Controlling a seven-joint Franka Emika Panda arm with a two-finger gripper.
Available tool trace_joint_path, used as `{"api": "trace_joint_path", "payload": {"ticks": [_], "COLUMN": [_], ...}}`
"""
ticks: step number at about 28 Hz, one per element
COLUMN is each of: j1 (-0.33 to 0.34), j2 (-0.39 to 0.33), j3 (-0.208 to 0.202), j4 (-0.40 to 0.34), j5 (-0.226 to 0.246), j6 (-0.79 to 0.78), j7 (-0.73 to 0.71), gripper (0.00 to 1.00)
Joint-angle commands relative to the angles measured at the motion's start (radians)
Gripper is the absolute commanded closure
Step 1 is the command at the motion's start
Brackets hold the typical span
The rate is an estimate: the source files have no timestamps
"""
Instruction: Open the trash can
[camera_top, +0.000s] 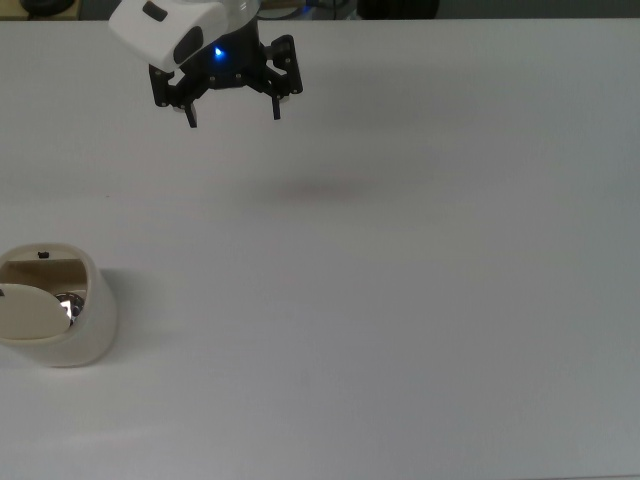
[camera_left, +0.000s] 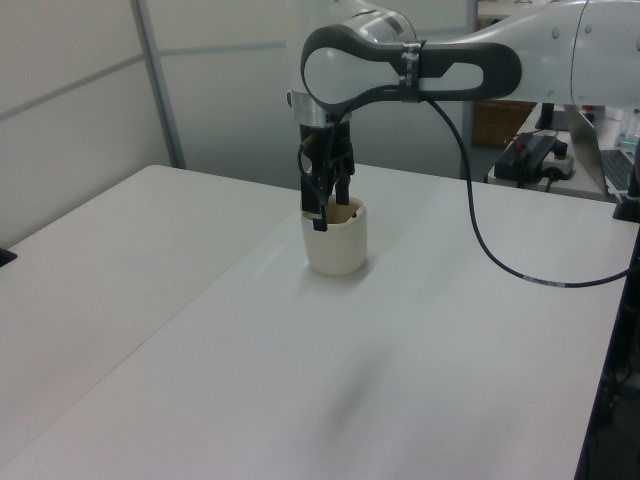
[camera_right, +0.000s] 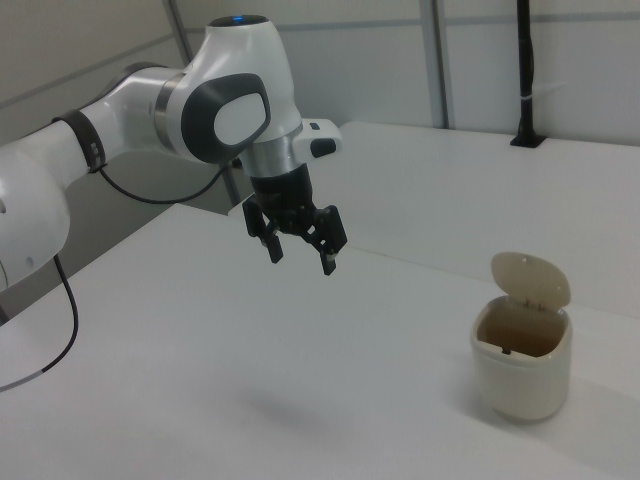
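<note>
Well apart from gripper (camera_right: 301, 253), trash can (camera_right: 521, 360), lid up

No readable text, label or number on anything.

One trash can (camera_right: 520, 375) stands on one tabletop (camera_right: 330, 400), with one gripper (camera_right: 300, 255) above it.

White robot arm (camera_right: 150, 110), black gripper (camera_right: 300, 258) fingers spread, above white table (camera_right: 200, 400); cream trash can (camera_right: 520, 370), lid (camera_right: 530, 280) up, well apart.
</note>
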Motion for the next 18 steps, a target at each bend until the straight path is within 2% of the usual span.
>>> {"api": "trace_joint_path", "payload": {"ticks": [1,3,18], "j1": [0.007,0.005,0.005], "j2": [-0.010,-0.010,-0.022], "j3": [0.000,0.009,0.008], "j4": [0.001,0.003,0.004], "j5": [0.007,0.002,0.002], "j6": [-0.024,-0.024,-0.026], "j7": [-0.001,-0.001,-0.001], "gripper": [0.00,0.00,0.00]}}
